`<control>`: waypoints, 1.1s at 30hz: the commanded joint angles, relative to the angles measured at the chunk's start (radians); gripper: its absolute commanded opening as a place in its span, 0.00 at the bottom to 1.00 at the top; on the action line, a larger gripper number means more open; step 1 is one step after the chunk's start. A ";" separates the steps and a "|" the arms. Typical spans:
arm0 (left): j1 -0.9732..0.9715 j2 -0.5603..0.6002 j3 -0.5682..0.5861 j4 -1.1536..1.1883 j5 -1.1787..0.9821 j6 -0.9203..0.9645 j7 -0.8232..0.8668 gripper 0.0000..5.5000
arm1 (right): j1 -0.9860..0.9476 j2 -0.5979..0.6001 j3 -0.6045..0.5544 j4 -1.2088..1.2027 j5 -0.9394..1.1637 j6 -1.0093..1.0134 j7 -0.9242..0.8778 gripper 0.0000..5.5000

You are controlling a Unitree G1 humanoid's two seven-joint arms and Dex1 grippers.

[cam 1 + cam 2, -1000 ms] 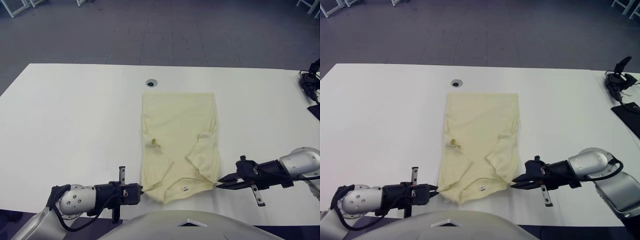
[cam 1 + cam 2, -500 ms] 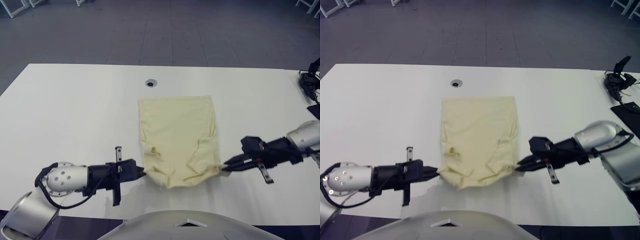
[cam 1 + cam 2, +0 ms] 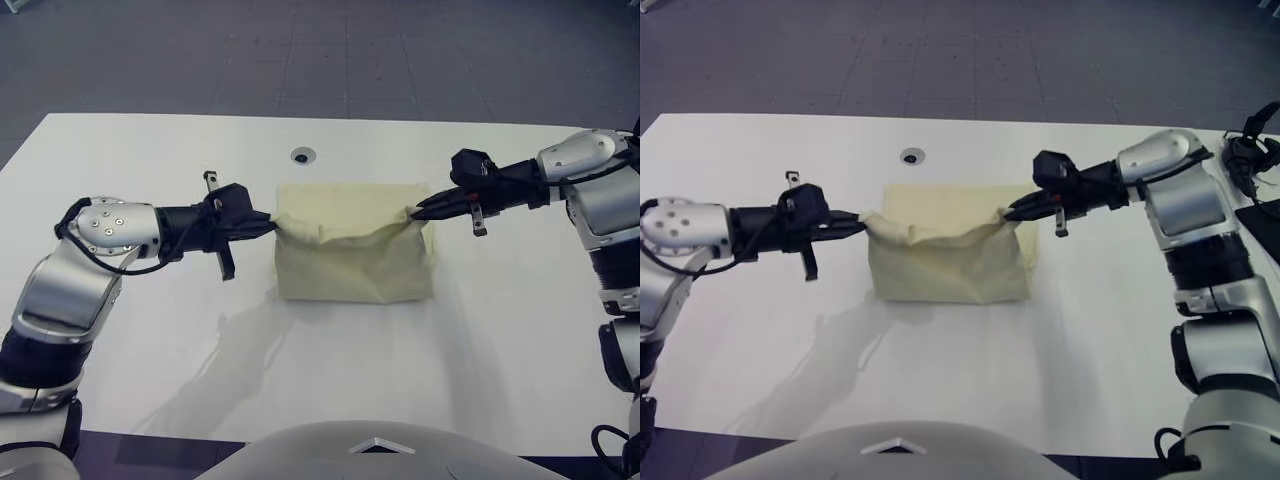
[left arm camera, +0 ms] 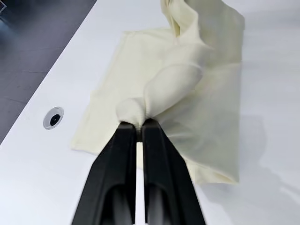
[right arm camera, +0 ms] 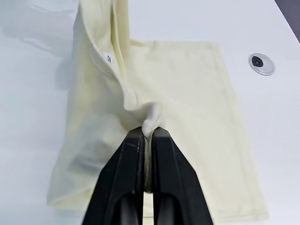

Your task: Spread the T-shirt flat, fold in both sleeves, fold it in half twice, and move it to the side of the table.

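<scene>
On the left of the white table (image 3: 130, 330), the left claw (image 3: 268, 224) is clenched on a bunched corner of the T-shirt (image 3: 355, 268). Its 2 fingers (image 4: 157, 159) pinch a small knot of cloth and hold it raised off the table. Just beyond that corner, a round grommet (image 3: 301, 155) sits in the tabletop, near the shirt's far edge but apart from it.

In the middle, the pale yellow T-shirt lies as a narrow rectangle with its sleeves already turned in. Its near half is lifted and carried over the far half, so the fold line rests on the table at the robot's side. The raised edge sags in a shallow curve between the 2 grips.

To the right, the right claw (image 3: 415, 211) is likewise closed on the opposite corner of that raised edge, at about the same height as the left one. Dark cables (image 3: 1245, 150) lie at the table's far right edge, well apart from the shirt.

The cloth looks light, thin and limp. It likely has no stiffness of its own, so it will droop wherever it is unsupported. The corners of the free edge seem the right places to hold, with even tension between them so the layers underneath do not drag or bunch. The pinches are small, and the fabric could slip out if pulled hard.
</scene>
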 commanded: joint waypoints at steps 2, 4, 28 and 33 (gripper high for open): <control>-0.116 -0.067 -0.054 0.164 0.053 -0.066 0.001 0.00 | -0.124 0.074 0.009 0.229 -0.087 -0.114 -0.020 0.01; -0.150 -0.092 -0.069 0.230 0.073 -0.095 0.001 0.00 | -0.156 0.096 0.006 0.311 -0.115 -0.153 -0.033 0.01; -0.462 -0.461 -0.069 1.125 0.248 -0.375 0.172 0.06 | -0.297 0.309 -0.038 0.916 -0.370 -0.434 -0.491 0.07; -0.530 -0.481 0.076 1.166 0.174 -0.281 0.322 0.20 | -0.296 0.323 -0.072 0.921 -0.394 -0.477 -0.759 0.21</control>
